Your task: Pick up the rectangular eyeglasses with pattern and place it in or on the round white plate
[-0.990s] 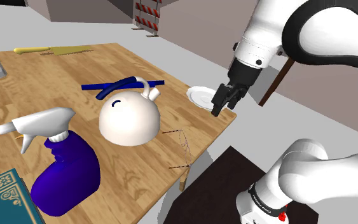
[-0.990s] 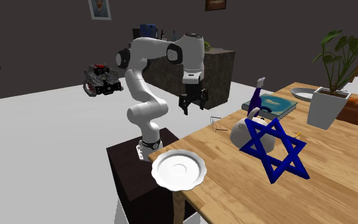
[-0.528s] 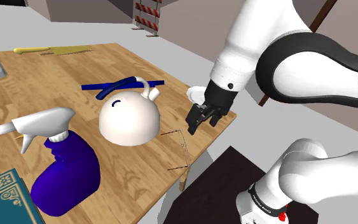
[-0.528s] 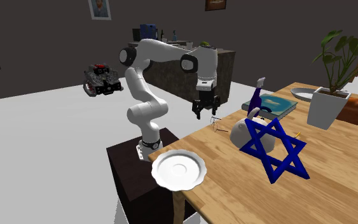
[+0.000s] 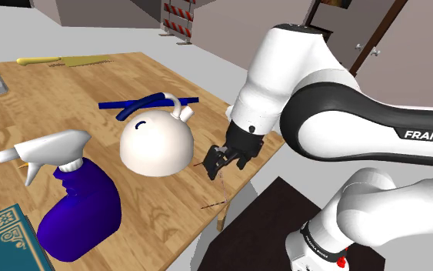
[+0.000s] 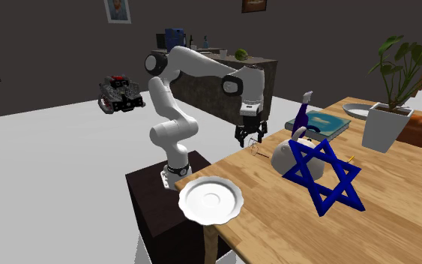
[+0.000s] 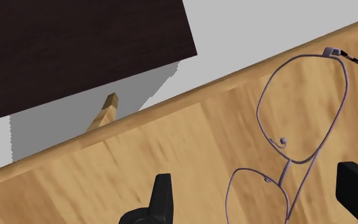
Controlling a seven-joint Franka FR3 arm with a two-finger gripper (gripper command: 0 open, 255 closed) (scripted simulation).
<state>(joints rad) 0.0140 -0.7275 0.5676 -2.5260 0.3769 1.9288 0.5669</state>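
The eyeglasses are a thin purple wire frame with striped temples, lying by the wooden table's near edge beside a white round pot. My black gripper hangs open just above them. In the wrist view the frame lies between and ahead of the spread fingers, and neither finger touches it. The second exterior view puts the gripper over the glasses. The round white plate with a scalloped rim rests at the table corner nearest that camera.
A white round pot, a blue spray bottle and a teal book lie toward the shoulder view's left. A blue star leans by the pot. Below the table edge sits the dark stand.
The gripper has swung from beside the plate toward the shoulder view's left and come down over the eyeglasses. It stays open. Nothing on the table has moved.
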